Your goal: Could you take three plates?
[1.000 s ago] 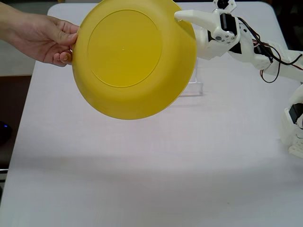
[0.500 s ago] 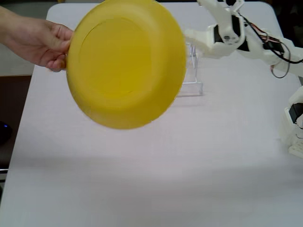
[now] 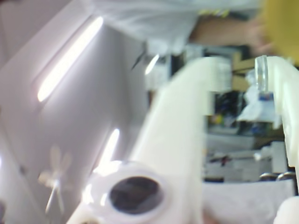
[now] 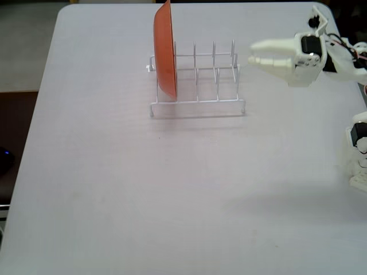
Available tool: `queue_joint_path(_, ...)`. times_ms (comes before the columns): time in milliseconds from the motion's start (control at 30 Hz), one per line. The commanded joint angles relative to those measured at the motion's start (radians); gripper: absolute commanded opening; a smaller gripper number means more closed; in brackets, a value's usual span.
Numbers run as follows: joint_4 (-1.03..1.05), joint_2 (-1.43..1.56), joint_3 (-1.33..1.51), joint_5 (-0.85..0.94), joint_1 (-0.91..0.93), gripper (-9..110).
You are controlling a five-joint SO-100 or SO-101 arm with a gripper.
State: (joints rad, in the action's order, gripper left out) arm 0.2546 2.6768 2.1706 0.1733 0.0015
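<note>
In the fixed view my gripper (image 4: pixel 252 53) hovers to the right of the rack, pointing left, holding nothing. The wrist view shows its two white fingers (image 3: pixel 187 121) apart, with room background visible in the gap at the gripper (image 3: pixel 240 70). A blurred yellow plate (image 3: pixel 281 23) sits in that view's top right corner, and a person's hand (image 3: pixel 252 33) is beside it, far from my fingers. The yellow plate is out of the fixed view.
A white wire dish rack (image 4: pixel 198 86) stands at the back middle of the white table (image 4: pixel 172 189). An orange-red plate (image 4: pixel 165 48) stands upright in its leftmost slot. The arm's base (image 4: pixel 358 154) is at the right edge.
The hand carried the yellow plate away to the left and out of the fixed view, uncovering the rack and orange-red plate. My gripper swung right, away from the plate's rim.
</note>
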Motion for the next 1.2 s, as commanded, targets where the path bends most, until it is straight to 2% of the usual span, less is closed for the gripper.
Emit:
queue_joint_path(0, 0.003, 0.135, 0.124, 0.005, 0.015, 0)
queue_joint_path(267, 0.018, 0.456, 0.434, 0.003, -0.032, 0)
queue_joint_path(400, 0.098, 0.623, 0.591, -0.091, -0.041, 0)
queue_joint_path(567, 0.103, 0.63, 0.706, -0.153, -0.035, 0)
queue_joint_path(1167, 0.149, 0.632, 0.954, -0.14, 0.026, 0)
